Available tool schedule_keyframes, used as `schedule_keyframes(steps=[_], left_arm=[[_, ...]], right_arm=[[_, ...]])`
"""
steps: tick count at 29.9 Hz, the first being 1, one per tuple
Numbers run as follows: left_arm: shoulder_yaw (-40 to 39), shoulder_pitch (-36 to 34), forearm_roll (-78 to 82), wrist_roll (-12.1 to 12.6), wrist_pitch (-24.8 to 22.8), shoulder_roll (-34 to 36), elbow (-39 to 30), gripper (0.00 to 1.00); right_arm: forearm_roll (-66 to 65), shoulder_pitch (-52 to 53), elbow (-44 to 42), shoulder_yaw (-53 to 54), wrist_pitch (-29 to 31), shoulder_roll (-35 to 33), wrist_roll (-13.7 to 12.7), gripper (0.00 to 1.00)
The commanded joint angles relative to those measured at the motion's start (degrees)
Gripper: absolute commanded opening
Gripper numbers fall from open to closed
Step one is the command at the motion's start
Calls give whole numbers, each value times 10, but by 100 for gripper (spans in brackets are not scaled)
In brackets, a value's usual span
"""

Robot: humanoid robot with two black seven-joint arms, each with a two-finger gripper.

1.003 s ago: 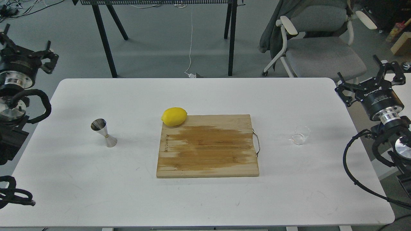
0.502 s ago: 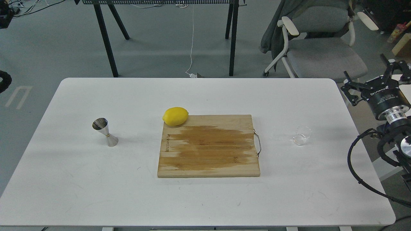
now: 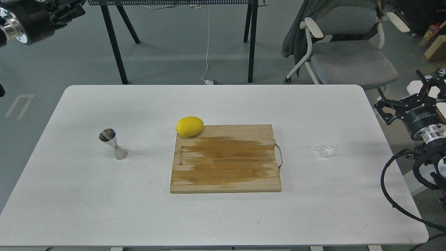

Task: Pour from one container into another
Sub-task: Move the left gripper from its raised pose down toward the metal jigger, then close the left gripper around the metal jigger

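clear glass cup (image 3: 327, 146) sitting upright on the white table (image 3: 216, 101), right of the wooden cutting board (image 3: 225, 158) — nothing touching it. shiny jigger (image 3: 113, 144) standing well off to the left of the board. lemon (image 3: 189, 126) perched at the board's far left corner. right gripper (image 3: 410, 99) off the table's right edge, fingers spread, empty. left gripper (image 3: 68, 7) way up top left — can't tell its state.

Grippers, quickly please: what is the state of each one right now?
Left gripper: at the top left corner, partly cut off; cannot be told.
Right gripper: open, holding nothing, off the table's right edge.
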Motion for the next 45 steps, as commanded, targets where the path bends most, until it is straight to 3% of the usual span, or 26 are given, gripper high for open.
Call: schedule_keyframes(steps=[1,4,8,14,18,20,36,45], left_arm=[[4,52,9,0,22,11,-15,100],[3,110,8,0,111,28,-47,100],[-5,175,6,0,184,61,-100,100],[-1,270,16,0,397,75,-168,100],[-2,324,90,0,521,78,-189,100],[-4,342,133,0,560,77,-190,100],[-5,528,192,0,560,68,-189,100],[-4,565,195,0,560,5,-170,100]], right_arm=[[0,-2,-3,0,0,0,0,100],[0,-2,-4,0,0,0,0,100],[0,-2,-7,0,0,0,0,100],[0,-2,-10,-1,0,1,0,100],[0,-3,-16,-1,0,1,0,100],[0,-3,-21,-1,0,1,0,100],[0,-10,-26,-1,0,0,0,100],[0,-13,-26,0,0,1,0,100]])
